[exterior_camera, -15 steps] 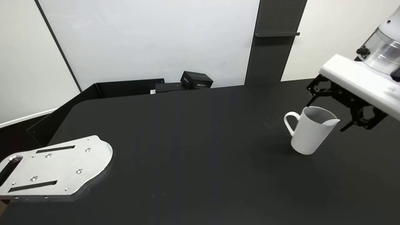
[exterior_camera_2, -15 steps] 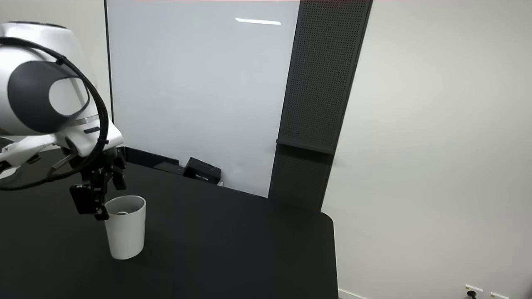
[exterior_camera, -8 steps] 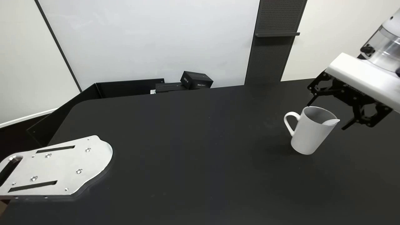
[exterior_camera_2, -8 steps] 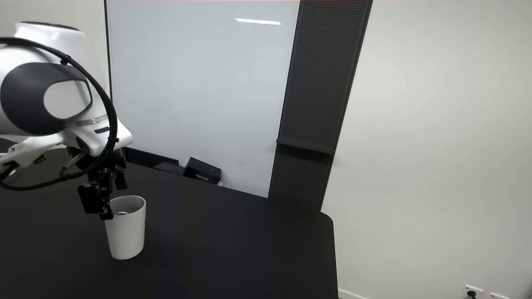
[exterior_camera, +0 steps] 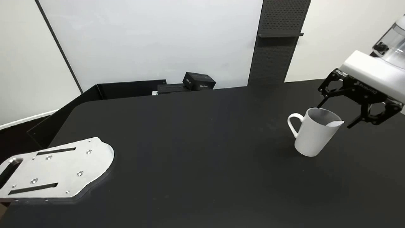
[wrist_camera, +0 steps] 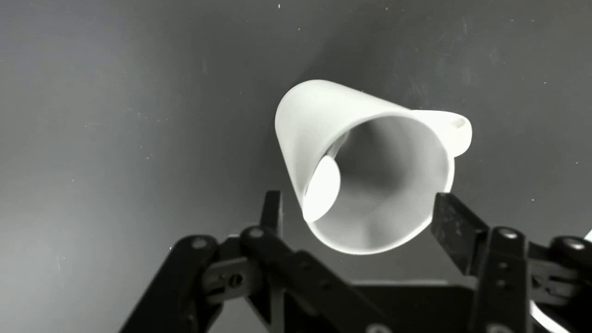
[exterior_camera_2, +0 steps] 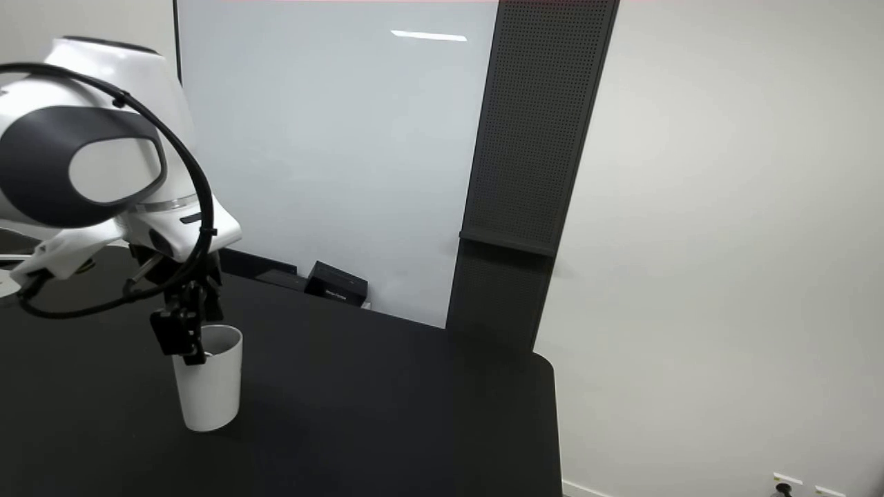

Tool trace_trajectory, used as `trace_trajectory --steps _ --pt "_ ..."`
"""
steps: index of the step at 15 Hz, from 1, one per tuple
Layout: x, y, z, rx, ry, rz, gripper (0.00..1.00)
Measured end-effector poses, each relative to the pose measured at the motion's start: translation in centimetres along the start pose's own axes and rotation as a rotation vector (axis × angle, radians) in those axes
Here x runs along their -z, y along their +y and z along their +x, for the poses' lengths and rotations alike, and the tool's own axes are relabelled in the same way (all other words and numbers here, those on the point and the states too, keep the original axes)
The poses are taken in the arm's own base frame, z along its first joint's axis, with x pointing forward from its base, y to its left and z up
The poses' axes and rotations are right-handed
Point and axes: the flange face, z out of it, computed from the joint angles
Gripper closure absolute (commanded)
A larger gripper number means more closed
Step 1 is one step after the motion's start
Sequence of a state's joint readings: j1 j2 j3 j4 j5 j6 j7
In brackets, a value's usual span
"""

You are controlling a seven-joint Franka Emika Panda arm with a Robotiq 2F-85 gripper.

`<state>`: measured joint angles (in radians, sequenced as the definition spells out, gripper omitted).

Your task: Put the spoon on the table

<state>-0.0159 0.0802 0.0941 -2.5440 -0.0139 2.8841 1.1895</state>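
"So, which step are you on?"

"Approach, I'd judge; no grasp is made yet. My black two-fingered gripper (wrist_camera: pixel 357 201) has its fingers spread wide and holds nothing. The slender white spoon (wrist_camera: pixel 323 188) sits in a round white mug (exterior_camera: pixel 314 137), not on the matte black tabletop (exterior_camera: pixel 190 164)."

"And the next move?"

"From this far off, I'd shift left in the wrist view until the fingers straddle the spoon's oval bowl, dip, then close gently. Closing where I am might pinch the mug instead. After that, I must lift high enough for the thin handle to clear the rim before laying the spoon down."

"Read me the wrist view, left to right."

"Left finger (wrist_camera: pixel 272 212) first, just beside the rim. Next the spoon, its bowl leaning on the rim's left side, its handle running down inside. Then the mug's mouth, and last the right finger (wrist_camera: pixel 455 224), overlapping the opposite edge. So the spoon shows between the fingers, nearer the left one. Whether a finger touches the mug, I can't tell."
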Motion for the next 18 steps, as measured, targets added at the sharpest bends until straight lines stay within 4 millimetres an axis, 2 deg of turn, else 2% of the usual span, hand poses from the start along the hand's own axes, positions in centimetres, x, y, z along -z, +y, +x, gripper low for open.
trace_trajectory --steps 7,9,14,18 --pt "0.3 0.0 0.3 0.005 0.006 0.0 0.95" --pt "0.2 0.1 0.4 0.004 0.005 -0.003 1.0" --pt "0.6 -0.3 0.9 -0.003 0.01 0.003 0.98" --pt "1.9 -1.2 1.1 -0.005 0.016 0.015 0.99"
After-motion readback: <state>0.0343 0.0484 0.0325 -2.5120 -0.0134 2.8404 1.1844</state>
